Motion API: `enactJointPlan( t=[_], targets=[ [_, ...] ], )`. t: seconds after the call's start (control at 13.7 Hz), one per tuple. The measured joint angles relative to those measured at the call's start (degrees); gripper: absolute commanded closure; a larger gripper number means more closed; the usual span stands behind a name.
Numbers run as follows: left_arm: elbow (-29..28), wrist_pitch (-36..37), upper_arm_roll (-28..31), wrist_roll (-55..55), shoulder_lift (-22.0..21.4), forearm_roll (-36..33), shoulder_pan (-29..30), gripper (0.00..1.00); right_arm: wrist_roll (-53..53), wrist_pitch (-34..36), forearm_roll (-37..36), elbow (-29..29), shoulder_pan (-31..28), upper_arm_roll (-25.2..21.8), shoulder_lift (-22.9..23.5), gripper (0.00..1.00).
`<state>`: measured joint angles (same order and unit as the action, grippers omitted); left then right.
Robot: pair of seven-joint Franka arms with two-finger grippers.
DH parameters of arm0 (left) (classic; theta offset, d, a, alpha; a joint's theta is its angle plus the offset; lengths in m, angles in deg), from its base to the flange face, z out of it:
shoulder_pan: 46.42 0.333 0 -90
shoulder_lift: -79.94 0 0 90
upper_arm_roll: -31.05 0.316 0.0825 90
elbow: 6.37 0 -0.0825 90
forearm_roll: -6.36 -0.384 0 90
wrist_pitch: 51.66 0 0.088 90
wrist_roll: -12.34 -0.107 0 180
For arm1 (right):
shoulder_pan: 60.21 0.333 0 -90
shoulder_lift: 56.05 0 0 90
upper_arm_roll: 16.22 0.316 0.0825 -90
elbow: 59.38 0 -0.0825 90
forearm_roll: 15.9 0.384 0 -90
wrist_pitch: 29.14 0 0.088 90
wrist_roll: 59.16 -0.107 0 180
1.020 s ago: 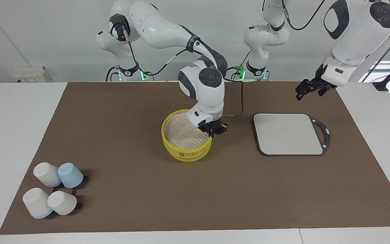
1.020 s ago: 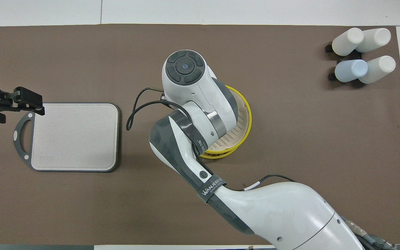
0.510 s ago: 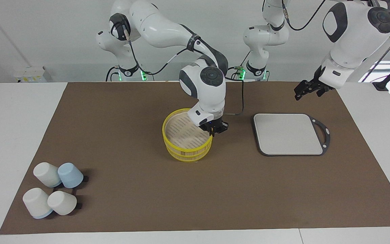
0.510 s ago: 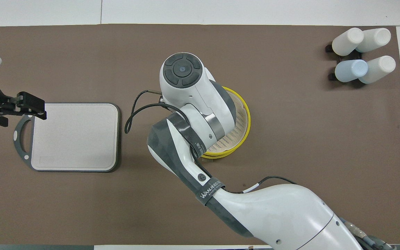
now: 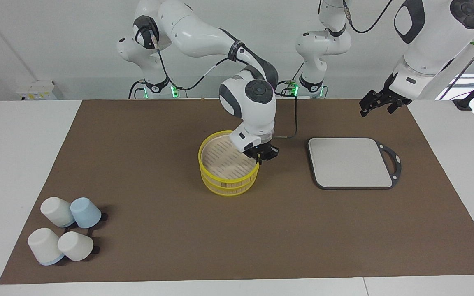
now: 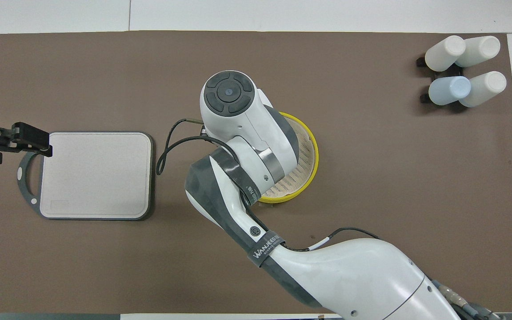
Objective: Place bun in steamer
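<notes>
The steamer point(image 5: 225, 186), a round two-tier bamboo basket with yellow rims, stands in the middle of the brown mat. Its slatted floor is bare where it shows. My right gripper point(image 5: 261, 158) is down at the steamer's rim, on the side toward the left arm's end, and is shut on it. In the overhead view my right arm covers much of the steamer point(image 6: 313, 163) and hides the gripper. No bun shows in either view. My left gripper point(image 5: 372, 107) hangs open and empty in the air over the mat beside the board's handle; it also shows in the overhead view point(image 6: 34, 141).
A grey rectangular board point(image 5: 350, 162) with a dark rim and handle lies toward the left arm's end, bare on top; it also shows in the overhead view point(image 6: 96, 175). Several upturned cups point(image 5: 64, 230), white and pale blue, cluster at the right arm's end, farther from the robots point(image 6: 460, 71).
My right gripper has shifted slightly toward the left arm's end, and the steamer's top tier moved with it. My left gripper has shifted a little.
</notes>
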<state>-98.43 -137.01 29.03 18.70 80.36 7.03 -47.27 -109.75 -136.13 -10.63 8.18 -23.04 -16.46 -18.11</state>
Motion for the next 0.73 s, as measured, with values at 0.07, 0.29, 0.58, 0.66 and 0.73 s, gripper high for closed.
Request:
enactJointPlan(
  t=[0.07,0.29,0.58,0.66,0.73],
  targets=[
    [-0.04,-0.01,-0.01,-0.02,-0.09,0.0,0.0,0.0,0.0,0.0,0.0,0.06,0.16,0.0,0.0,1.0],
    [-0.1,-1.0,-0.04,-0.12,-0.14,0.0,0.0,0.0,0.0,0.0,0.0,0.45,0.19,-0.06,0.0,1.0],
    [-0.3,-1.8,-0.09,-0.12,-0.14,0.0,0.0,0.0,0.0,0.0,0.0,0.58,-0.06,-0.17,-0.05,1.0],
    [-0.34,-1.85,-0.1,-0.12,-0.14,0.0,0.0,0.0,0.0,0.0,0.0,0.61,-0.06,-0.16,-0.06,1.0],
    [-0.37,-1.88,-0.13,-0.12,-0.14,0.0,0.0,0.0,0.0,0.0,0.0,0.65,-0.06,-0.16,-0.08,1.0]
  ],
)
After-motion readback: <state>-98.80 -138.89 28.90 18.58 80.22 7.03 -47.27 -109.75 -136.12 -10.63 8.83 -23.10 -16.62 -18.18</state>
